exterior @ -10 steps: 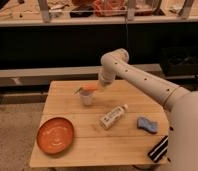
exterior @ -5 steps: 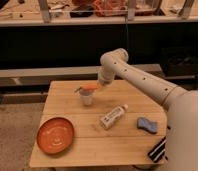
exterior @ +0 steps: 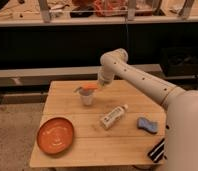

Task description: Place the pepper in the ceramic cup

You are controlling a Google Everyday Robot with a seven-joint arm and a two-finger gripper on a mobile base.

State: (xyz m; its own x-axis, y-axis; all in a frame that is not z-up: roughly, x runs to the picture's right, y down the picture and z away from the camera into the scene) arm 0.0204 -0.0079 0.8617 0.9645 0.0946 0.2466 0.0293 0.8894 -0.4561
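The pepper point(exterior: 88, 87) is a small orange piece with a thin stem pointing left. It sits at the rim of the ceramic cup point(exterior: 86, 98), a small pale tumbler standing on the wooden table point(exterior: 92, 140) near its far edge. My gripper point(exterior: 98, 84) is at the pepper's right end, just above and right of the cup. The arm reaches in from the right. I cannot tell whether the pepper is still held or rests on the rim.
An orange plate point(exterior: 55, 135) lies at the front left. A white tube-shaped bottle point(exterior: 113, 116) lies on its side mid-table. A blue sponge point(exterior: 147, 125) is at the right, with a dark striped object point(exterior: 157, 149) at the front right edge.
The pepper and gripper stay over the cup, the pepper a touch higher than before. Nothing else has moved.
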